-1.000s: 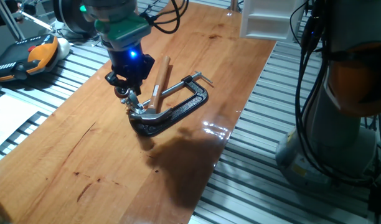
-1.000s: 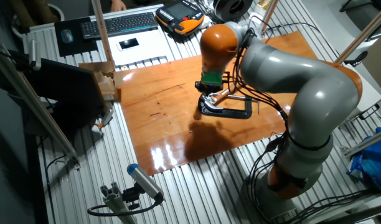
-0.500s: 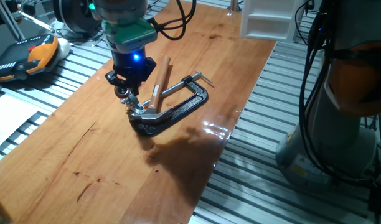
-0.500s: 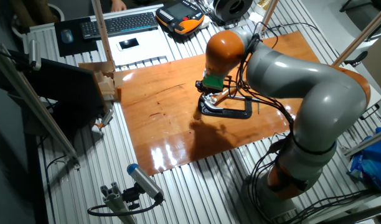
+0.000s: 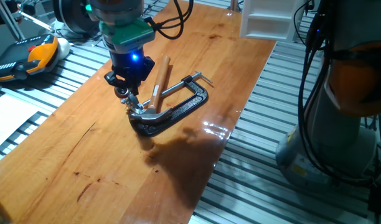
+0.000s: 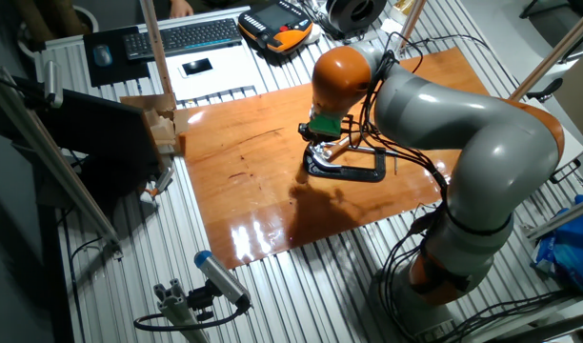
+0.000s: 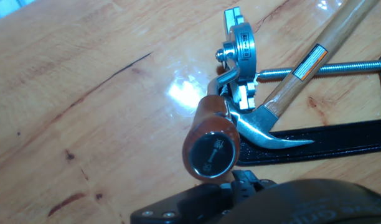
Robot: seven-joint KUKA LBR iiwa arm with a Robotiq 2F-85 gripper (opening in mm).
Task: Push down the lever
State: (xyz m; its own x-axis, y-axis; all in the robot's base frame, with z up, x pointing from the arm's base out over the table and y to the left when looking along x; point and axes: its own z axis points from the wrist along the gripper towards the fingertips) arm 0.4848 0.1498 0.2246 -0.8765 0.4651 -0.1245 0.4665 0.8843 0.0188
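Note:
The lever [image 7: 211, 152] fills the middle of the hand view. It has a reddish-brown knob with a dark round end, on a bent silver rod hinged to a silver bracket [image 7: 241, 53]. The rod stands up towards the hand. My gripper [image 7: 243, 183] shows as one dark mass right below the knob; its jaws look shut and hold nothing. In one fixed view the gripper [image 5: 126, 92] sits directly over the lever [image 5: 132, 104]. In the other fixed view the gripper [image 6: 315, 143] hides the lever.
A wooden-handled hammer [image 5: 159, 78] lies with its steel head against the bracket [image 7: 265, 121]. A black C-clamp [image 5: 178, 112] lies just to the right on the wooden table [image 5: 84, 162]. A white box [image 5: 265, 18] stands at the far edge.
The gripper stays at the lever. Only the arm's upper links have shifted slightly.

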